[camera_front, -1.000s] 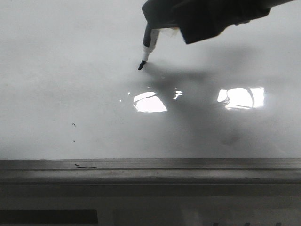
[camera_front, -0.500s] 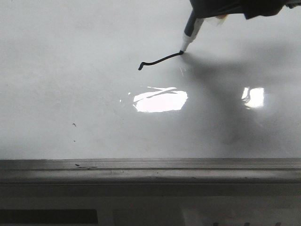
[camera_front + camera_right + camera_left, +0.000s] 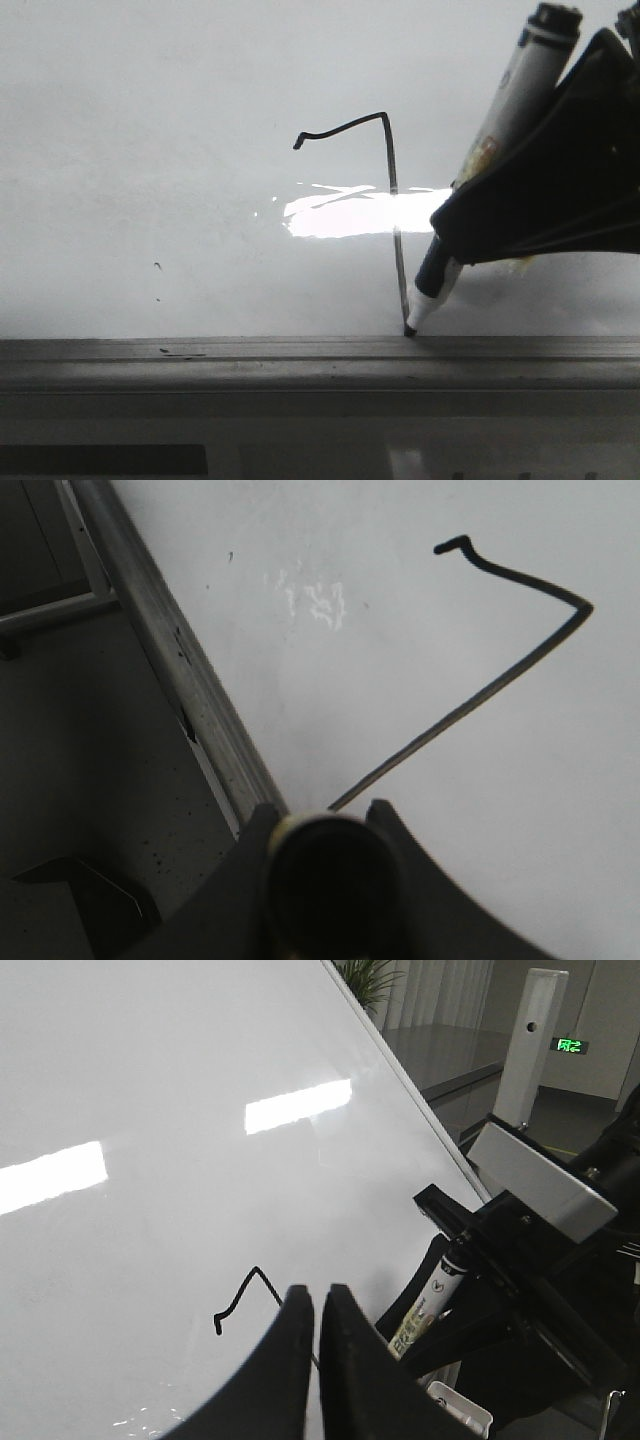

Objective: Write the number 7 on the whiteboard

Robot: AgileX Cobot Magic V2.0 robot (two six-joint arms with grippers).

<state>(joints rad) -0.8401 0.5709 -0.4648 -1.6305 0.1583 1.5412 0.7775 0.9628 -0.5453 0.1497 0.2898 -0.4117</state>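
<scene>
The whiteboard fills the front view. On it is the number 7: a wavy top stroke with a small left hook and a long stem that runs down to the grey bottom frame. My right gripper is shut on a black-and-white marker, tilted, its tip touching the stem's lower end at the frame. In the right wrist view the marker's butt sits between the fingers of the right gripper, with the 7 beyond. My left gripper is slightly open and empty above the board, near the 7.
A bright glare patch crosses the stem. Tiny black specks lie at the lower left. In the left wrist view a small white box sits under the right arm, past the board's edge. A dark floor and metal bar lie below the frame.
The marker drew the top stroke rightward, then came down the board drawing the stem to the bottom frame. The right gripper now sits low at the right.
</scene>
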